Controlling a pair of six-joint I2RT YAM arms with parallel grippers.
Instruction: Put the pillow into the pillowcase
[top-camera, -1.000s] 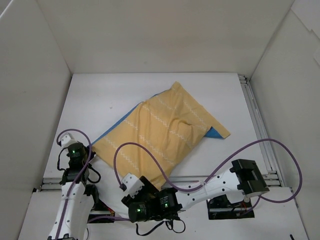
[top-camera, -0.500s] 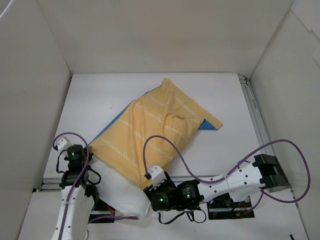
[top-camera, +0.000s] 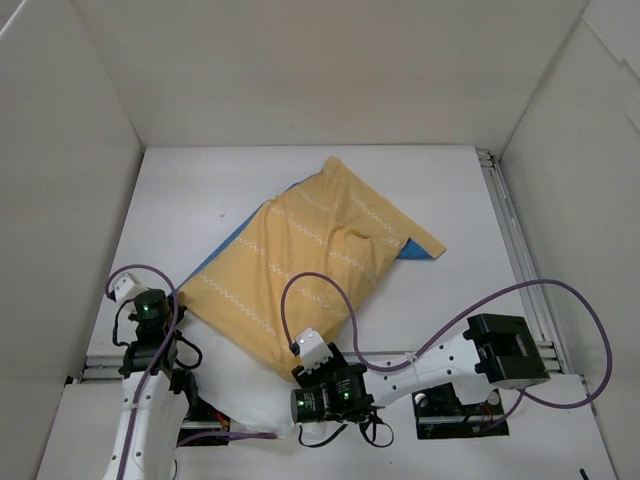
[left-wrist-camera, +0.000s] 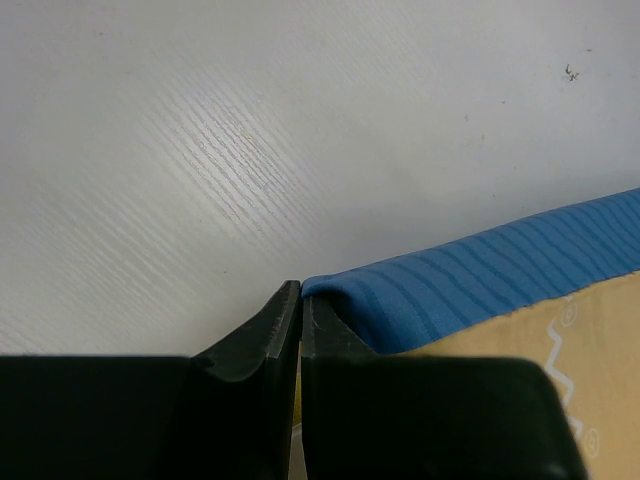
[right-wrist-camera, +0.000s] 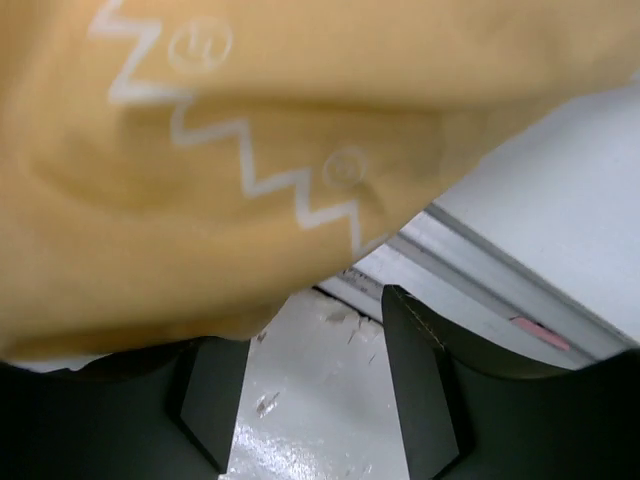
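Yellow-orange pillowcase (top-camera: 310, 260) was laid diagonally on table (top-camera: 200, 190), white pillow (top-camera: 245, 390) protruding at near end. Left gripper (left-wrist-camera: 300, 300) was clamped on pillowcase's blue edge; right gripper (right-wrist-camera: 315, 390) was held agape, empty, beneath fabric.

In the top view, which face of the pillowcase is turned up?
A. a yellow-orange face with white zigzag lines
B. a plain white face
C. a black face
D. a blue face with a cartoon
A: from above, the pillowcase shows yellow-orange cloth with white zigzag lines, and blue appears only as a thin strip along its edges.
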